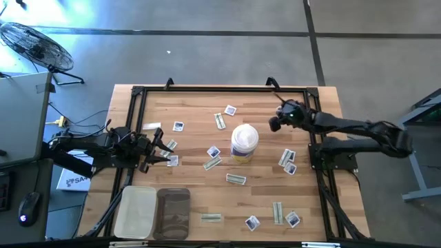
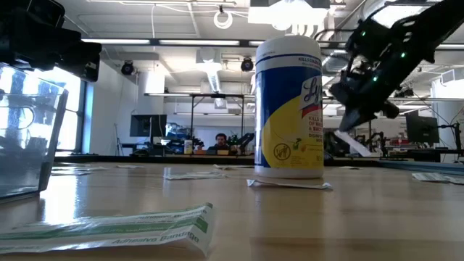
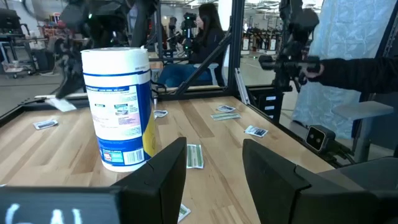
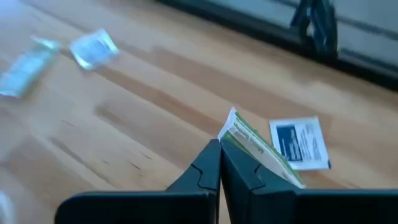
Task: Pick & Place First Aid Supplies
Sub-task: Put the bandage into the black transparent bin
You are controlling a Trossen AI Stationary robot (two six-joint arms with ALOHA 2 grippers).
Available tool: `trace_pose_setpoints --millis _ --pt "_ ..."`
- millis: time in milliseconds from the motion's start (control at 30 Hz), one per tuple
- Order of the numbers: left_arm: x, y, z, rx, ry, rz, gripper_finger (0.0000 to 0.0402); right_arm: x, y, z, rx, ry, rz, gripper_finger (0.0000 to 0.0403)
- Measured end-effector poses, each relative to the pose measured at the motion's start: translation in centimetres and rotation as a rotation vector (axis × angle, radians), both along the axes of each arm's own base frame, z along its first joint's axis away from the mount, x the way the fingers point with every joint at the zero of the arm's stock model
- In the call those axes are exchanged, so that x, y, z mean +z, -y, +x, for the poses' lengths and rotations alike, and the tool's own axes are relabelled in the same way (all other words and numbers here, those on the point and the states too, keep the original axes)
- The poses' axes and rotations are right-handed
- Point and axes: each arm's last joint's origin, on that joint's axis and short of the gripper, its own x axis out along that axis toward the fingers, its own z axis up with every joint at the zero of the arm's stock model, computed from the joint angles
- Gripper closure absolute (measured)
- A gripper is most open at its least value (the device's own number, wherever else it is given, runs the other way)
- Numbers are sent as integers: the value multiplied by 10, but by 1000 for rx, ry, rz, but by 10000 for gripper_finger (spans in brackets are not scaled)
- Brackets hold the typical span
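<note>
One green-white strip packet (image 4: 258, 149) pinched in right claw (image 4: 220, 163), off table (image 4: 124, 112).

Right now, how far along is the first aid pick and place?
Early. Done: nothing visible in either bin. In hand: the right gripper is shut on a green-white strip, lifted off the table. Left: most packets lie scattered around the canister. The left gripper waits open near the table's left edge.

Robotics lab or workshop in an open industrial hall: wooden table (image 1: 207, 117) inside a black metal frame (image 1: 220, 89), concrete floor (image 1: 207, 41), floor fan (image 1: 38, 47), exposed ceiling lights (image 2: 223, 17), monitors (image 2: 148, 125), a person (image 2: 220, 142) seated at a far bench.
</note>
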Motion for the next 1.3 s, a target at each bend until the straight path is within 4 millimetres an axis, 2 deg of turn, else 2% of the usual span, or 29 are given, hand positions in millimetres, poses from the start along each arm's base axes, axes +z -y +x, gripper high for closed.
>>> trace_pose_setpoints --millis 167,333,533,733,900,1100,1300 --pt "0 0 0 0 0 0 247 38 -12 -5 64 138 -89 402" --pt "0 0 0 0 0 0 247 78 -29 7 185 238 -157 403" --pt "0 0 0 0 0 0 247 118 -55 42 328 261 -235 403" --pt "0 0 0 0 0 0 247 148 -87 95 523 286 -309 403" --pt "0 0 0 0 0 0 247 154 -119 144 683 294 -343 403" --pt "0 0 0 0 0 0 247 138 -159 199 869 326 -301 403" --pt "0 0 0 0 0 0 247 121 -200 243 1012 337 -252 403"
